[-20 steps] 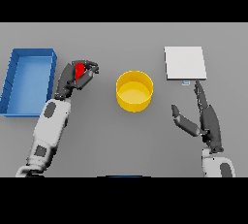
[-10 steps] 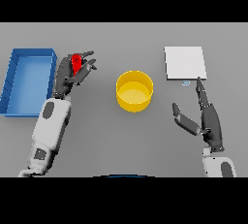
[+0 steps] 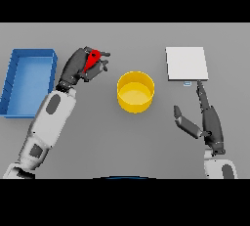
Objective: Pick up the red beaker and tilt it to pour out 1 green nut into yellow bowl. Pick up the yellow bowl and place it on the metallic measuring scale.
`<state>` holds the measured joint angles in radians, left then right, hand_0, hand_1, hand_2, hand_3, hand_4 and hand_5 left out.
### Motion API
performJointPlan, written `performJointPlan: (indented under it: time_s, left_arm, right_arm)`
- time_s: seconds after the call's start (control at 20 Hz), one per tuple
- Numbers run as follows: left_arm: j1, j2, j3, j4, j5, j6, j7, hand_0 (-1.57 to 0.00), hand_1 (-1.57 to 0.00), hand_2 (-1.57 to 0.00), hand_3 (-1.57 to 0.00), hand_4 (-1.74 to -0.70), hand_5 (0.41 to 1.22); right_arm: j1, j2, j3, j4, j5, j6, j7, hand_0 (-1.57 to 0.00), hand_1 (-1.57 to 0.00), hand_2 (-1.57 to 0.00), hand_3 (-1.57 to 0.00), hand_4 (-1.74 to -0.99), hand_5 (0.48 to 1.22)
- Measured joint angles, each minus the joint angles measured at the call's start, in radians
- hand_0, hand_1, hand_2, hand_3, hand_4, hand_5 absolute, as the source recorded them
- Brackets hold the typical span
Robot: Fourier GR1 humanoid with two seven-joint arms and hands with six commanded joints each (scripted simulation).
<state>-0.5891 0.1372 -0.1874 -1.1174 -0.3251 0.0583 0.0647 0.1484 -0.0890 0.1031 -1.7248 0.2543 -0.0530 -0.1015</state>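
A: Nearest first?
B: Dark right hand (image 3: 207, 122), low on the right of the grey table (image 3: 127, 142). Fingers straight, thumb spread wide, holding nothing. Idle, parked just below the scale, probably ready for the later bowl step.

A: Next out?
B: Round yellow plastic bowl (image 3: 135, 91), mid-table, upright, mouth open to the ceiling. No nut visible inside, so pour judged not yet done. Well placed between both arms: reachable for pouring from the left, for lifting from the right.

A: And the beaker?
B: Small red beaker (image 3: 91, 59), clamped in the dark left hand (image 3: 80, 67), fingers and thumb curled round it. Off the table, left of the bowl and apart from it, not above the rim. Tilted already by the look of it, though the mouth's direction is unclear. Green nut hidden; cannot tell where.

A: Farther still?
B: Flat square metallic measuring scale (image 3: 186, 63), far right, bare top. Open blue rectangular bin (image 3: 13, 87) along the far left edge, beside the left forearm.

A: Next need?
B: Carrying the beaker rightward over the bowl before tipping further, else 1 nut risks landing on the table.
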Motion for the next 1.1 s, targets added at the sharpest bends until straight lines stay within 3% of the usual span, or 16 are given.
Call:
performJointPlan:
  time_s: [0.1,0.3,0.35,0.5,0.65,0.75,0.8,1.0,1.1]
  left_arm:
    - [-0.001,0.007,-0.032,-0.004,-0.022,-0.002,0.018,-1.57,-1.57,-1.57,-1.56,-1.73,1.114]
    - [-0.058,0.054,-0.151,-0.007,-0.178,0.005,0.146,-1.57,-1.57,-1.57,-1.57,-1.74,1.133]
    - [-0.076,0.064,-0.188,0.000,-0.218,-0.004,0.167,-1.57,-1.57,-1.57,-1.57,-1.74,1.132]
    - [-0.134,0.095,-0.297,0.029,-0.341,-0.032,0.201,-1.57,-1.57,-1.57,-1.57,-1.74,1.161]
    - [-0.193,0.125,-0.366,0.056,-0.411,-0.078,0.198,-1.57,-1.57,-1.57,-1.57,-1.74,1.190]
    - [-0.227,0.142,-0.407,0.061,-0.448,-0.107,0.188,-1.57,-1.57,-1.57,-1.57,-1.65,1.201]
    - [-0.246,0.160,-0.429,0.064,-0.465,-0.133,0.172,-1.57,-1.57,-1.57,-1.57,-1.67,1.205]
    - [-0.341,0.161,-0.534,0.106,-0.533,-0.247,0.163,-1.57,-1.57,-1.57,-1.28,-1.70,1.215]
    - [-0.384,0.150,-0.585,0.138,-0.564,-0.270,0.125,-1.57,-1.57,-1.57,-1.38,-1.71,1.217]
  right_arm:
    - [-0.013,0.001,-0.004,-0.001,-0.007,0.001,0.017,0.00,0.00,0.00,0.00,-1.254,0.680]
    - [0.011,0.002,0.010,-0.029,-0.003,0.009,0.009,0.00,0.00,0.00,0.00,-1.254,0.687]
    - [-0.007,0.008,0.008,-0.025,-0.006,0.007,0.043,0.00,0.00,0.00,0.00,-1.255,0.689]
    - [-0.009,0.013,0.011,-0.020,-0.010,0.013,0.044,0.00,0.00,0.00,0.00,-1.267,0.698]
    - [0.009,0.011,0.016,-0.034,-0.009,0.017,0.032,0.00,0.00,0.00,0.00,-1.274,0.704]
    - [0.009,0.012,0.015,-0.036,-0.002,0.009,0.038,0.00,0.00,0.00,0.00,-1.284,0.705]
    - [0.012,0.015,0.012,-0.031,-0.008,0.009,0.035,0.00,0.00,0.00,0.00,-1.283,0.702]
    - [0.009,0.038,0.007,-0.011,-0.032,0.008,0.024,0.00,0.00,0.00,0.00,-1.292,0.678]
    - [-0.002,0.046,0.004,-0.004,-0.032,-0.003,0.020,0.00,0.00,0.00,0.00,-1.295,0.664]
